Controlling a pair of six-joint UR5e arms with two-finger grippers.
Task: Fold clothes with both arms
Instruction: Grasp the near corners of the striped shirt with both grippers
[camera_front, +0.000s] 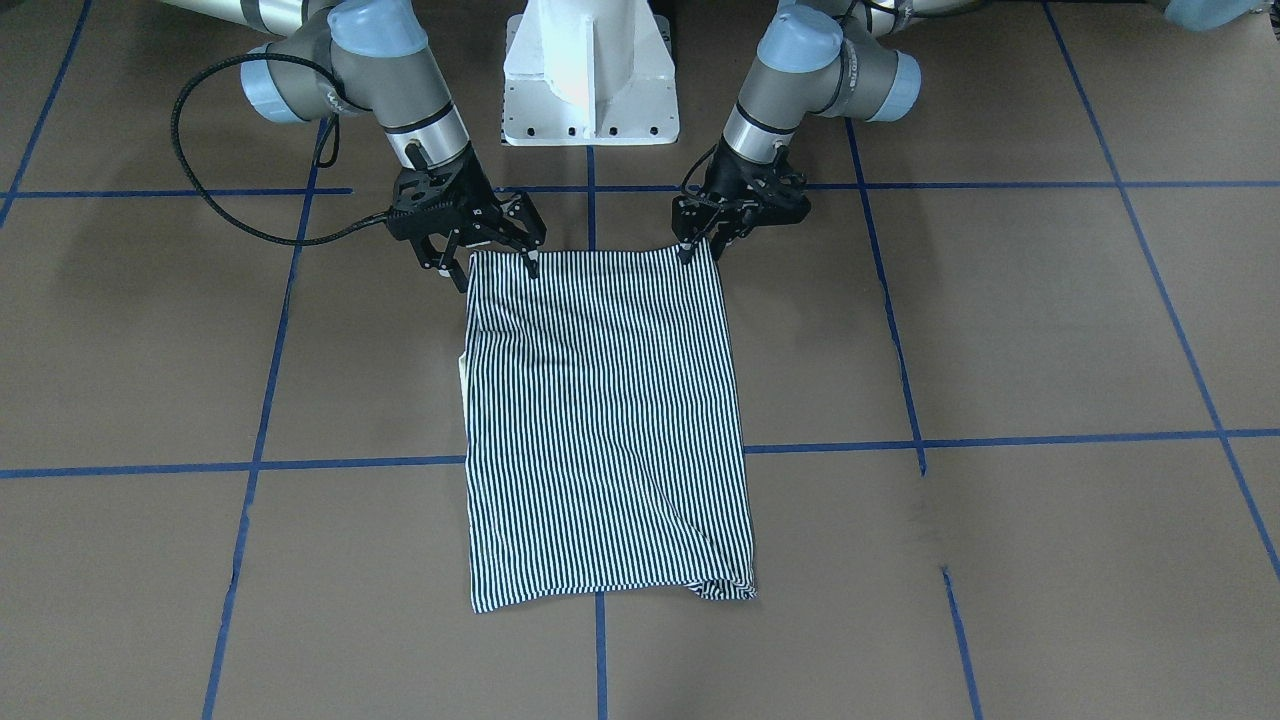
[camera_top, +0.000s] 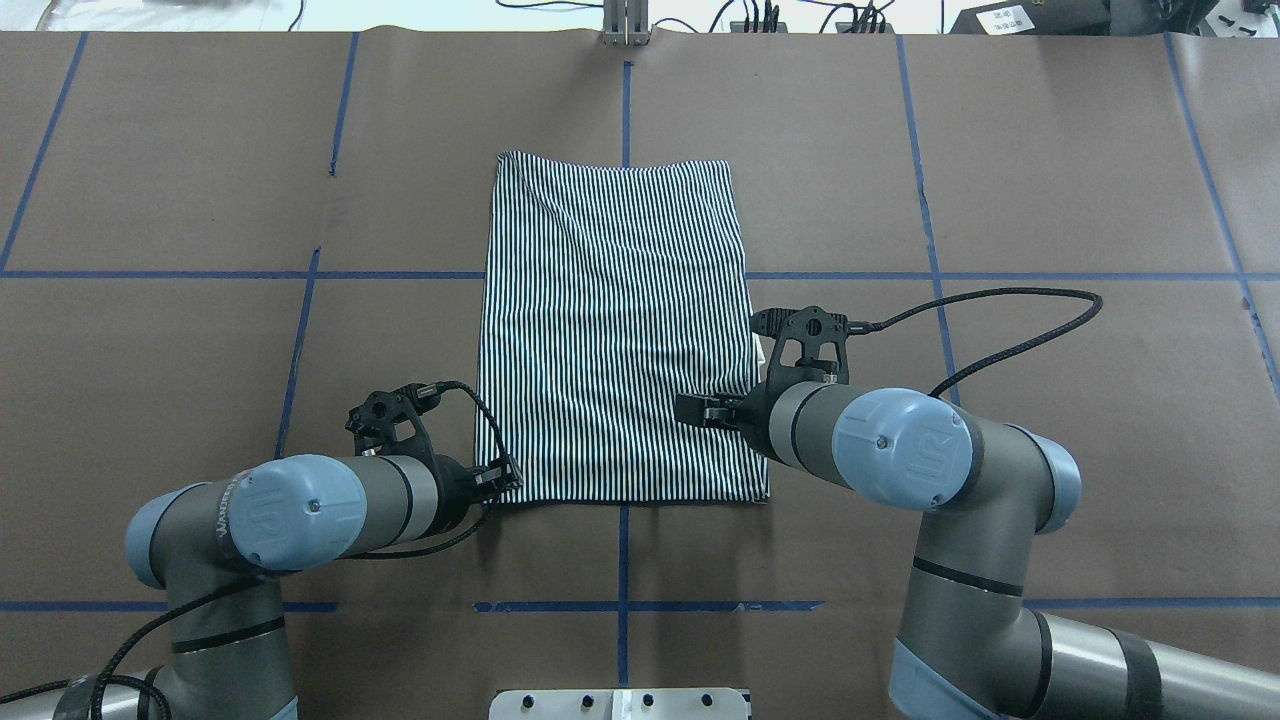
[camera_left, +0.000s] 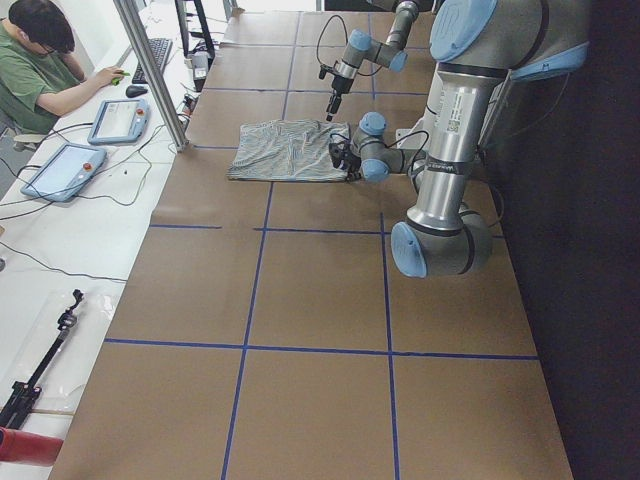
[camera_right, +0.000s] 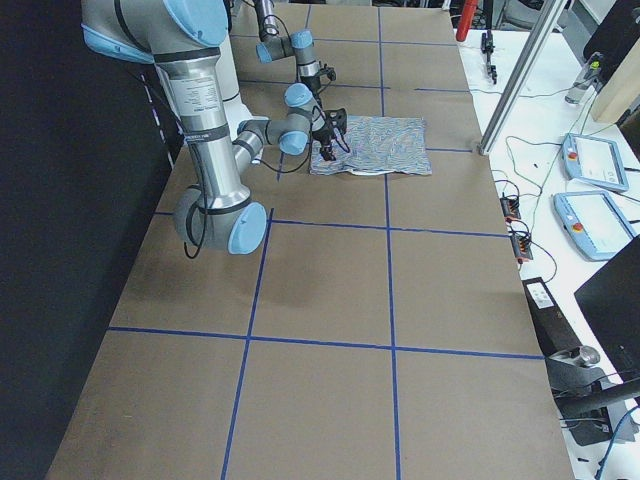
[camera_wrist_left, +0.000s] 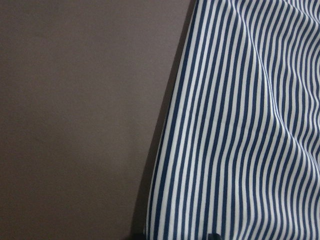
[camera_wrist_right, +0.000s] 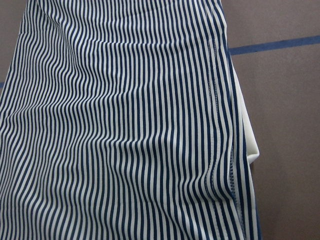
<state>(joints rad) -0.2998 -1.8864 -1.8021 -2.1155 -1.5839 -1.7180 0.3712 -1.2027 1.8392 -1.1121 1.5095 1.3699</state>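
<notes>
Lying flat on the middle of the table (camera_front: 1000, 320), the shirt (camera_front: 600, 420) is already a long narrow rectangle, and no sleeve shows. Both grippers stand at the two corners of its edge nearest the robot's base, probably because the next fold should carry this edge over to the far one. The right gripper (camera_front: 495, 270) has its fingers apart, astride its corner. The left gripper (camera_front: 702, 248) is at the other corner; it is half open, not yet clamped on cloth. The front camera shows both corners together. Only the right wrist camera shows clearly the stitched hem (camera_wrist_right: 215, 100) and the cream collar (camera_wrist_right: 250, 145) that peeks out at the shirt's right side.
</notes>
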